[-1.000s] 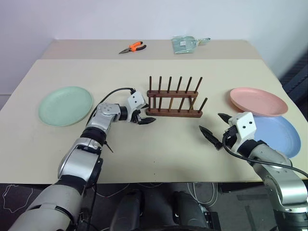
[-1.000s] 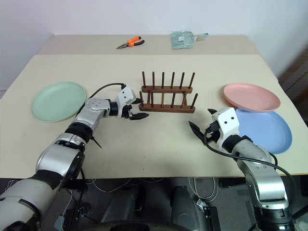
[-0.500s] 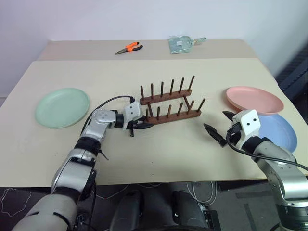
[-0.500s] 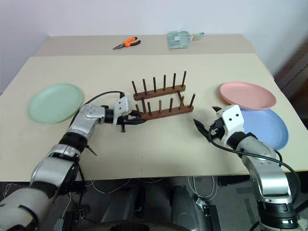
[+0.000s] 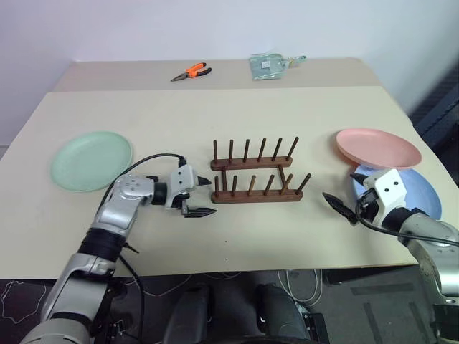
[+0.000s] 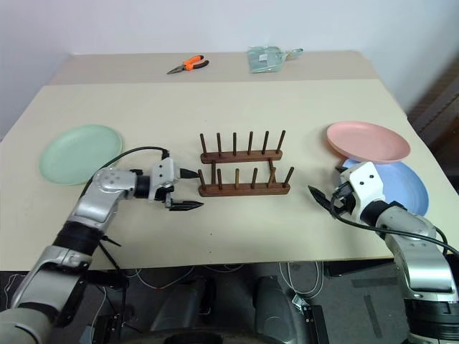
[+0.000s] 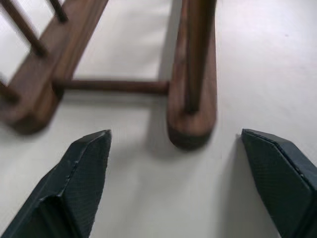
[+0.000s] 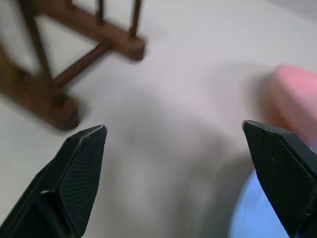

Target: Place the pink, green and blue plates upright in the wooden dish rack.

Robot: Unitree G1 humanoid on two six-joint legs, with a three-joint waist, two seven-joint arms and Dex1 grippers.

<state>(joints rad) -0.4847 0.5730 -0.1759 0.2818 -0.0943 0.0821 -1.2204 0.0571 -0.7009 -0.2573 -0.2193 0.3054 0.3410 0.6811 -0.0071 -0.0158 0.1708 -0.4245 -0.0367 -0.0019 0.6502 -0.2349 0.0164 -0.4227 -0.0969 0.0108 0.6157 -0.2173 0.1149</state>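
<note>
The wooden dish rack (image 5: 254,176) stands empty mid-table, its pegs upright. My left gripper (image 5: 204,199) is open just off the rack's left end; in the left wrist view that end of the rack (image 7: 190,106) lies ahead between the spread fingers (image 7: 81,168). The green plate (image 5: 91,159) lies flat at the far left. The pink plate (image 5: 378,147) rests at the right, overlapping the blue plate (image 5: 423,190) in front of it. My right gripper (image 5: 339,184) is open and empty, between the rack and the blue plate (image 8: 250,218).
Orange pliers (image 5: 190,71) and a clear packet (image 5: 271,66) lie on the back table, beyond a seam. The table's front edge (image 5: 237,271) runs close under both arms. Bare tabletop separates the green plate from the rack.
My left gripper, shut on the rack's left end half a second ago, has let go and drawn back left. The rack sits nearer and square again. My right gripper shifted right, toward the plates.
</note>
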